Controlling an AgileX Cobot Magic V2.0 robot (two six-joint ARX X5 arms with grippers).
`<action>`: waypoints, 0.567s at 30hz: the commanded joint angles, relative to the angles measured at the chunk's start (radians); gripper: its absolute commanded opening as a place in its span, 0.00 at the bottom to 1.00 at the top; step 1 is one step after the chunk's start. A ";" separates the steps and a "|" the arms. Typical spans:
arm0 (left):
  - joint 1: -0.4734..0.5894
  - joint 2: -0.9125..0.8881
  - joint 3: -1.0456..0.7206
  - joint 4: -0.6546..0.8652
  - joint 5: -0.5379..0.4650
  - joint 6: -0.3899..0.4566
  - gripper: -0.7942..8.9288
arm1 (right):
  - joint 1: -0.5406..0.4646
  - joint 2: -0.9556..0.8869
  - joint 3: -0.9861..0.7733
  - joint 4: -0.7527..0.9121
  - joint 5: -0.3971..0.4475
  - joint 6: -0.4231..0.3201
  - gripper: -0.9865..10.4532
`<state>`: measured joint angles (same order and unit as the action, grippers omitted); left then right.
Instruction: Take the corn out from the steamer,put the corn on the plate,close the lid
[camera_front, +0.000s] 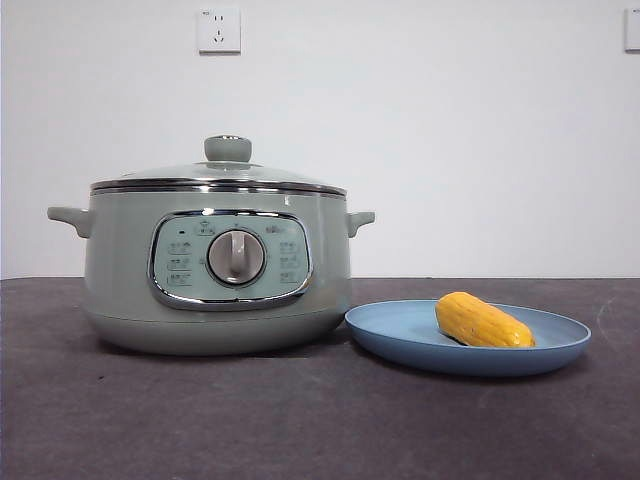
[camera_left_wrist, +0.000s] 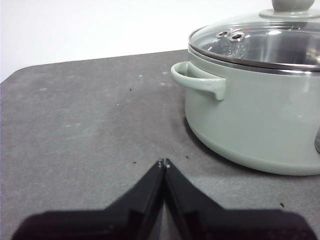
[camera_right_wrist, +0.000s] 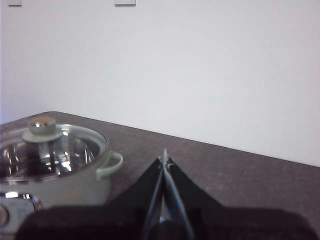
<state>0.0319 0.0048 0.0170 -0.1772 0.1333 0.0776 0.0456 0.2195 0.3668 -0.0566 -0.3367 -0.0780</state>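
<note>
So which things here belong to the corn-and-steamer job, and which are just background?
Job:
corn, lying on the plate
steamer
lid, on the steamer
left gripper and right gripper, both shut, empty

Background:
wall socket
dark table

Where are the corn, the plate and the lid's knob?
corn (camera_front: 483, 321), front view, middle of the cob.
plate (camera_front: 395, 326), front view, bare part near its rim.
knob (camera_front: 228, 149), front view, its side, atop the lid.

Short yellow-orange corn cob (camera_front: 481, 321) lies on its side on wide shallow light-blue plate (camera_front: 400, 335), just beside round sage-green steamer pot (camera_front: 120, 290) w/ silver dial, whose domed glass lid (camera_front: 225, 172) w/ pale green knob sits closed on it
</note>
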 joint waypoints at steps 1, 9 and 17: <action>0.003 -0.002 -0.013 0.004 -0.001 -0.004 0.08 | -0.001 -0.057 -0.095 0.050 0.035 0.040 0.09; 0.003 -0.002 -0.013 0.004 -0.001 -0.004 0.08 | 0.002 -0.211 -0.284 0.086 0.136 0.164 0.09; 0.003 -0.002 -0.013 0.004 -0.001 -0.004 0.08 | 0.005 -0.218 -0.362 0.011 0.148 0.193 0.09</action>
<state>0.0319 0.0048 0.0170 -0.1772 0.1333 0.0776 0.0467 0.0040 0.0143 -0.0399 -0.1963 0.0967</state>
